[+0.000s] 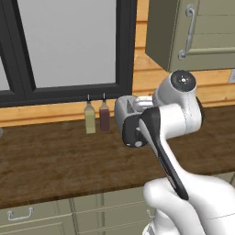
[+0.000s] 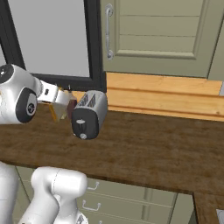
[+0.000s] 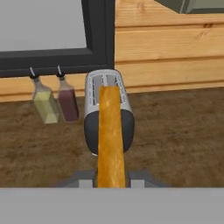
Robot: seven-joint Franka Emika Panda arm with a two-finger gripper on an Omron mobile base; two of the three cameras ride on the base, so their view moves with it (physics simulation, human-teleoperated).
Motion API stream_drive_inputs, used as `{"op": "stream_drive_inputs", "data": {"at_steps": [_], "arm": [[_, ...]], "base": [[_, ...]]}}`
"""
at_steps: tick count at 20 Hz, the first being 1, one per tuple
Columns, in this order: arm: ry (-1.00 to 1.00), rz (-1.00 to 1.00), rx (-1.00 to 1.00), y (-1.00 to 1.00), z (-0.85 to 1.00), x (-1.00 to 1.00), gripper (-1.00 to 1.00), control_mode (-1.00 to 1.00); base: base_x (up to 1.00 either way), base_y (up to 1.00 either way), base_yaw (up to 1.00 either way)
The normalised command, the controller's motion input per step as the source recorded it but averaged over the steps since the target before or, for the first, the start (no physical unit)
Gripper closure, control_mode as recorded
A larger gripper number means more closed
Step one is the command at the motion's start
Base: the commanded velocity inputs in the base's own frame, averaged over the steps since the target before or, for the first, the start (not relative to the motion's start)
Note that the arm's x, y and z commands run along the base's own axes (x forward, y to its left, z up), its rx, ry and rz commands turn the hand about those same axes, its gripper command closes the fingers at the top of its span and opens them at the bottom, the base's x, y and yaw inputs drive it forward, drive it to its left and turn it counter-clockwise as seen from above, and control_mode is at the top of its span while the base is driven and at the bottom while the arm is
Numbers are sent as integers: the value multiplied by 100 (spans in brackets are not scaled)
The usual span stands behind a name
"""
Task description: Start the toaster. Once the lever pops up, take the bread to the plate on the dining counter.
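light: even, bright, flat render | shadows: faint | glare: none | focus: slightly soft, low-resolution

The silver toaster [image 3: 108, 114] is set upright near the counter's back edge, its dark knobbed end panel faced toward the front edge; the tan bread [image 3: 110, 139] is seen edge-on, lifted clear of the slots.

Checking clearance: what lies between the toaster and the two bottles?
Bare wooden counter separates the toaster from the two bottles, seen in the hand view.
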Motion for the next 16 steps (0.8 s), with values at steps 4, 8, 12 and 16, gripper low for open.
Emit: {"op": "stream_drive_inputs", "data": {"at_steps": [4, 8, 12, 16], "arm": [[0, 0, 0, 0, 0, 0, 100, -100], [0, 0, 0, 0, 0, 0, 100, -100], [0, 0, 0, 0, 0, 0, 100, 100], [0, 0, 0, 0, 0, 0, 100, 100]], "base": [[0, 0, 0], [0, 0, 0], [-10, 0, 0], [-58, 0, 8]]}}
